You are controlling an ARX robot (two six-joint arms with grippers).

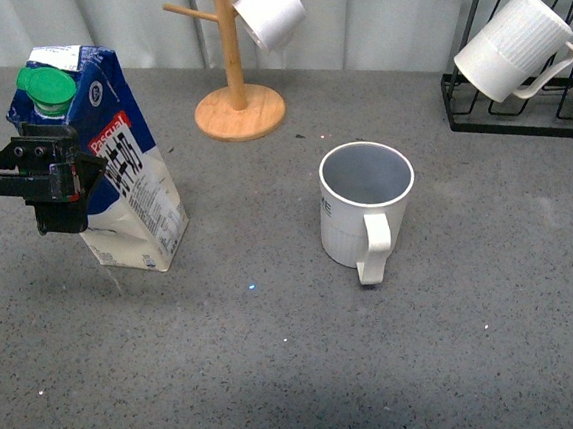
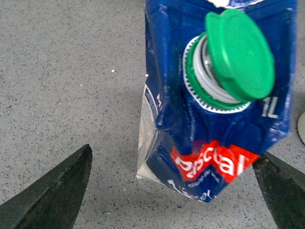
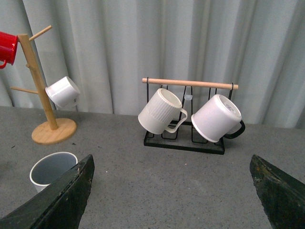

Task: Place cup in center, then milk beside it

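Milk [image 1: 136,192] upright, left tool [image 2: 171,191] spread wide round it, right tool [image 3: 171,195] released, cup [image 1: 366,207] centre, well apart.

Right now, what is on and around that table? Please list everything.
milk carton: one, blue and white, green cap, table's left
cup: one, off-white, grey inside, upright mid-table
mug tree: one, wooden, at the back
small cup: one, white, hanging on the tree
red cup: one, on the tree's upper peg
rack: one, black wire, wooden bar, back right
ribbed mug: one, white, on rack
dark-handled mug: one, white, on rack
table: speckled grey
curtain: pale grey, behind
left pincer: black, open around carton
right pincer: black, open, empty
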